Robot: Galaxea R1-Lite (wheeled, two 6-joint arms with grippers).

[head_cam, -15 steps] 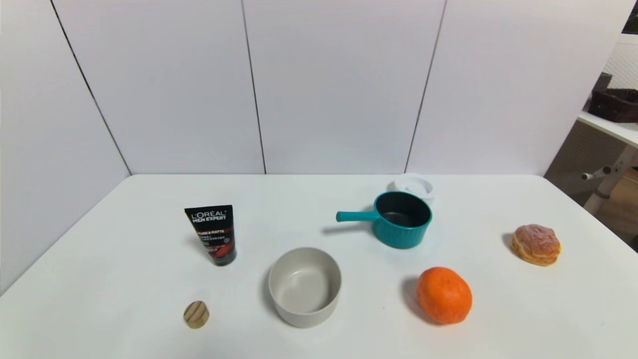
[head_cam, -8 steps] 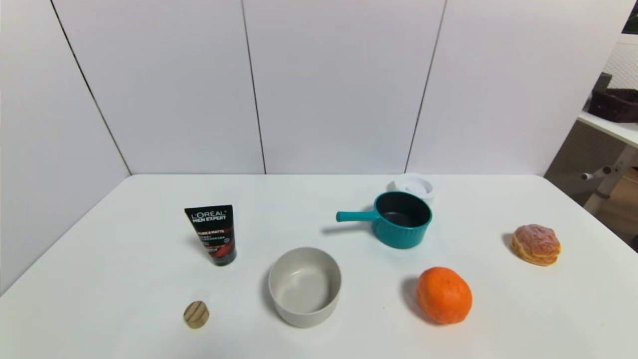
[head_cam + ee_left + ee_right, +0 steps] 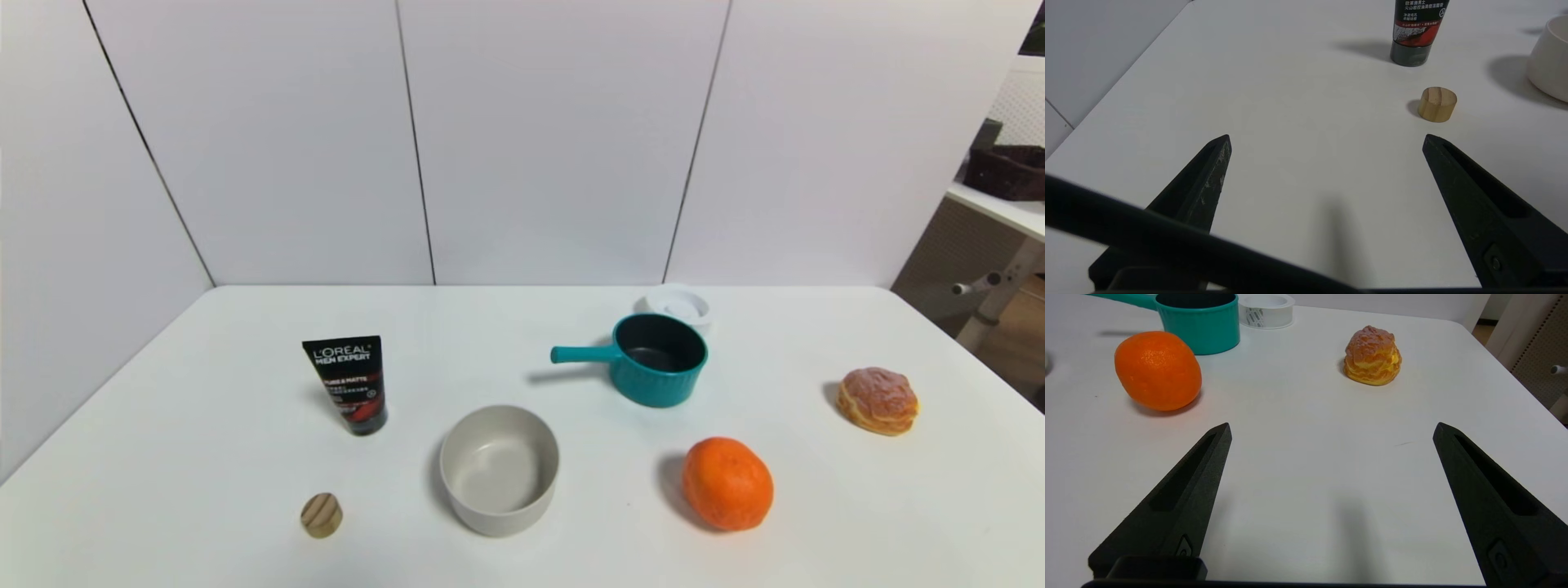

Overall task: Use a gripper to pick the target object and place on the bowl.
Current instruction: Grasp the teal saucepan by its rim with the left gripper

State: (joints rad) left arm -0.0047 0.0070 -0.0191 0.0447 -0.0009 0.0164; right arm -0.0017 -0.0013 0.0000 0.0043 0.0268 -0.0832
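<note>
Over the near left of the white counter [image 3: 1298, 122], left claw [image 3: 1325, 139]: black jaws spread wide, holding nothing.
Right claw [image 3: 1331, 430]: low over the near right of the counter, jaws wide apart, nothing held.
Small round wooden block [image 3: 1437, 104]: just ahead of the left claw.
Black cosmetic tube [image 3: 347, 384]: upright, beyond the block.
Plain off-white round bowl [image 3: 500, 469]: centre front, nothing inside.
Teal ribbed saucepan [image 3: 657, 359]: behind and right of the bowl, apart from it, handle pointing left.
Orange fruit [image 3: 727, 483]: right of the bowl.
Cream puff [image 3: 878, 400]: far right.
White tape roll [image 3: 1265, 309]: just behind the saucepan.
</note>
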